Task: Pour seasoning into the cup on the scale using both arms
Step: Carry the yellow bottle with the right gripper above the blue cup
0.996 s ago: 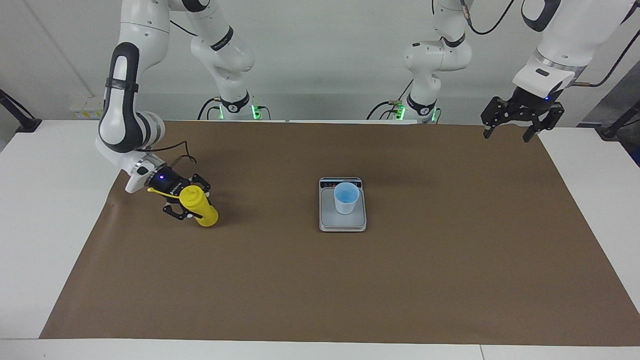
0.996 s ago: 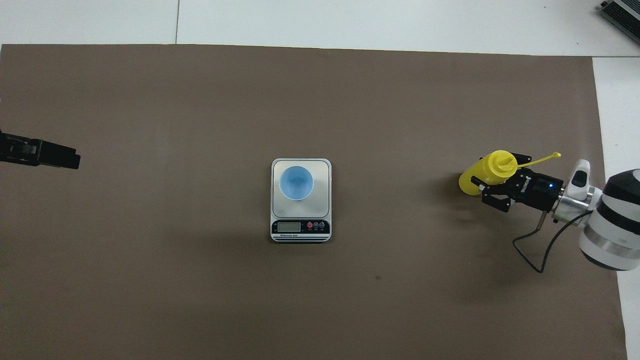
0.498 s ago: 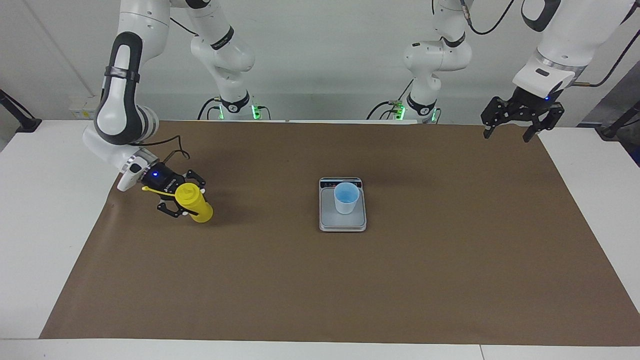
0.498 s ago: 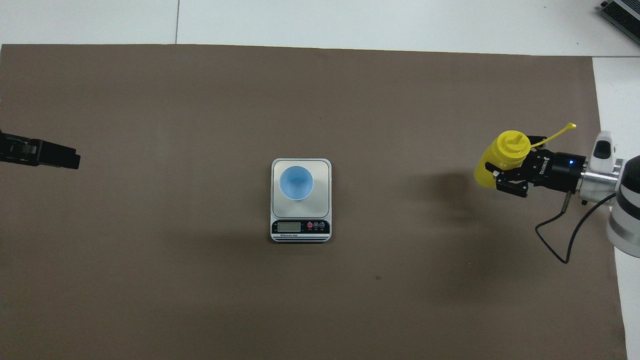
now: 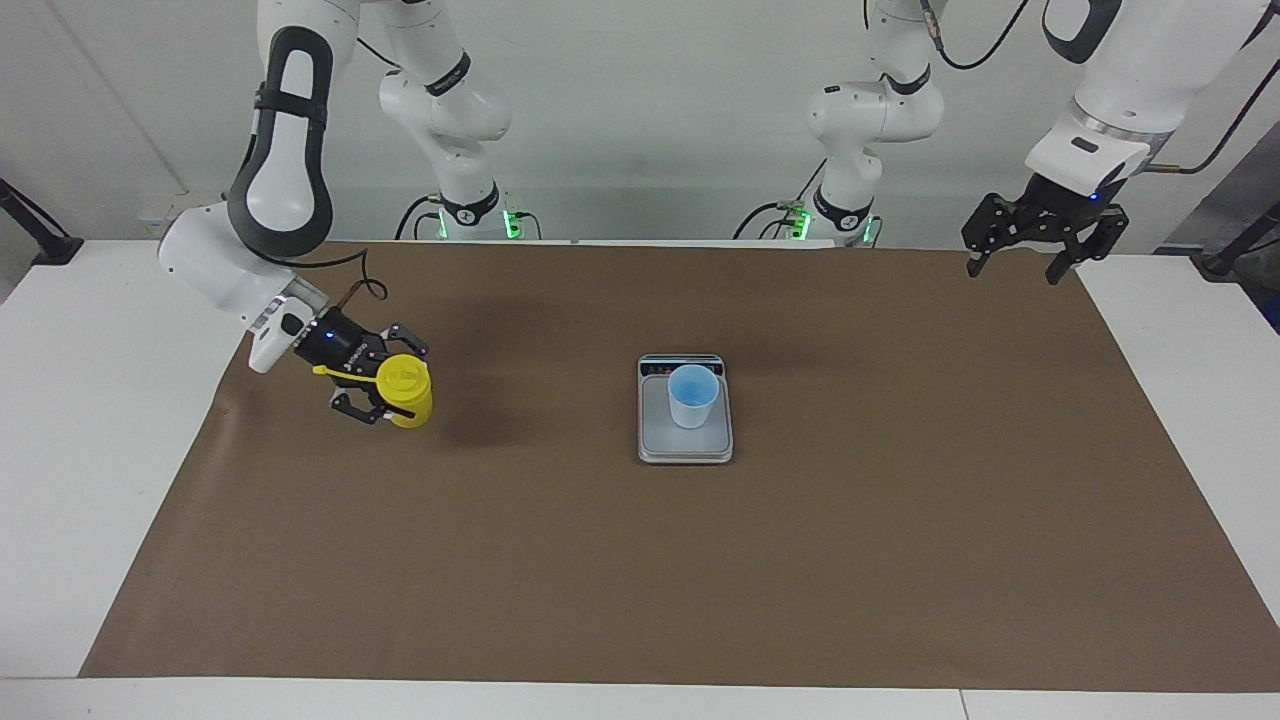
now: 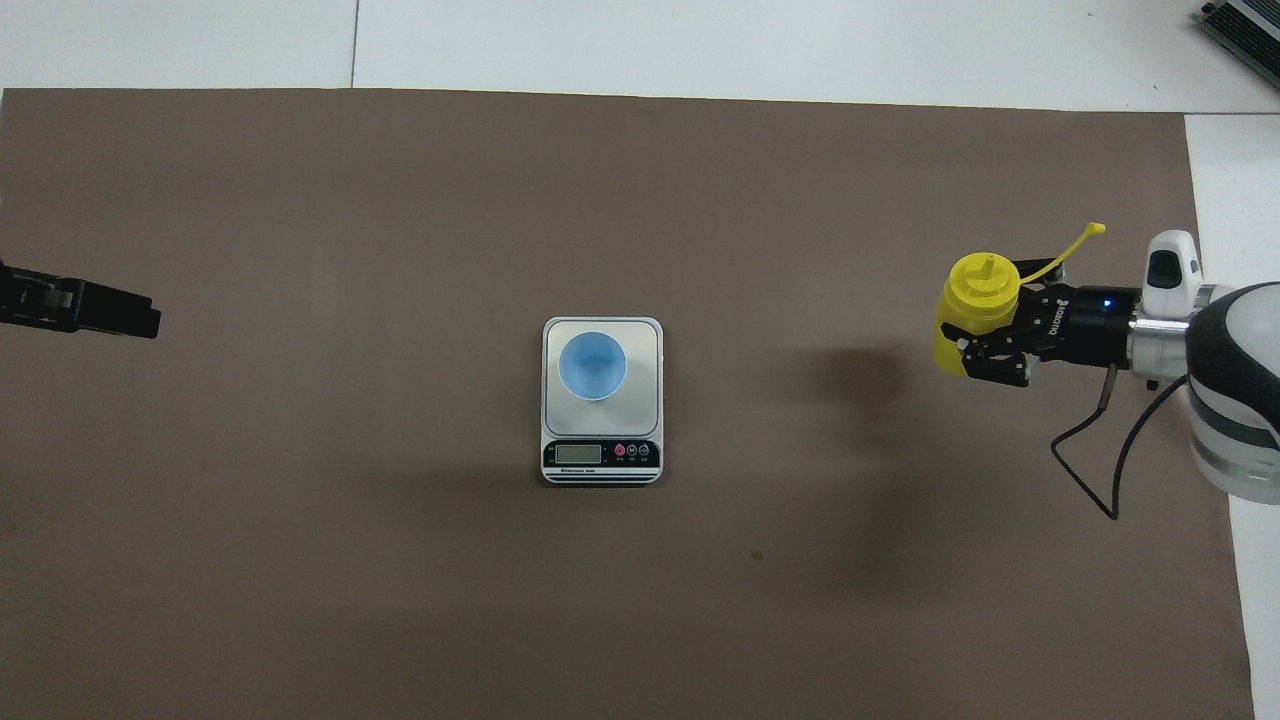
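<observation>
We have the yellow bottle (image 5: pixel 408 393) clamped in the right gripper (image 5: pixel 383 392), lifted clear of the brown mat (image 5: pixel 640 560) and well apart from the scale (image 5: pixel 685 415), toward the right arm's end of the table. Its jaws are closed on the bottle's body, with the cap strap (image 6: pixel 1066 249) trailing loose. The blue cup (image 5: pixel 692 396) stands upright on the scale's plate. We judge our step is carrying the bottle over the cup: we should keep it upright on the way, stop with the nozzle above the cup's mouth, and avoid nudging the cup. The left gripper (image 5: pixel 1022 264) waits with jaws spread and empty, well apart from the scale at the left arm's end.
</observation>
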`<state>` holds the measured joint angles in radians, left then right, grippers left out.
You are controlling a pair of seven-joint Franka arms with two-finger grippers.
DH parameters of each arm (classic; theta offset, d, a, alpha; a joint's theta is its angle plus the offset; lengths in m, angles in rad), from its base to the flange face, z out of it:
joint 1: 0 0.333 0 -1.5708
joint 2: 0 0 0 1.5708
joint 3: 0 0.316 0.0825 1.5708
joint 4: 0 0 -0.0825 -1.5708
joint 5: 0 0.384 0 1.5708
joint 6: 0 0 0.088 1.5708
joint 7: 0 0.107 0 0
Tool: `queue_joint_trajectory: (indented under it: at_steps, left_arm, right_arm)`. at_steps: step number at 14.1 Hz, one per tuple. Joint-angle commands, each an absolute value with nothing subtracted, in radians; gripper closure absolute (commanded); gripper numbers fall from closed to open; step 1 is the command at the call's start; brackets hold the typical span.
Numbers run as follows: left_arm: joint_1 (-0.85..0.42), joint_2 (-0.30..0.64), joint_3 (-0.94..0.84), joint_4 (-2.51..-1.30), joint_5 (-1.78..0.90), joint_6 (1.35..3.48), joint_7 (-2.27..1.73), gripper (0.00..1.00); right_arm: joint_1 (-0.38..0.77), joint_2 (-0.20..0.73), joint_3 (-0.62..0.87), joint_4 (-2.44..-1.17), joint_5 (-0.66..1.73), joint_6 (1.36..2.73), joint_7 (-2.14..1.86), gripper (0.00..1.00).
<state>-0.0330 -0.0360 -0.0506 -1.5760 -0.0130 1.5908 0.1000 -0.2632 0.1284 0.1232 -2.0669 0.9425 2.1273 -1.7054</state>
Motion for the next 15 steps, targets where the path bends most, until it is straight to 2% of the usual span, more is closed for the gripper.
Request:
queue_joint_trajectory:
  at_steps: [1,5,9,15]
  left_arm:
    - [-0.020,-0.060,-0.054,-1.598,-0.028,1.580,0.106,0.00]
    - [-0.020,-0.060,-0.054,-1.598,-0.029,1.580,0.106,0.00]
    - [-0.020,-0.060,-0.054,-1.598,-0.029,1.580,0.106,0.00]
    - [-0.020,-0.060,-0.054,-1.598,-0.028,1.580,0.106,0.00]
  right_arm:
    - [-0.230,0.124,0.130,-2.059,0.905,2.192,-1.674,1.00]
    - [-0.183,0.124,0.129,-2.057,0.858,2.215,-1.672,1.00]
    - [-0.100,0.103,0.129,-2.059,0.784,2.324,-1.642,1.00]
    - [0.083,0.101,0.126,-2.059,0.475,2.447,-1.267,1.00]
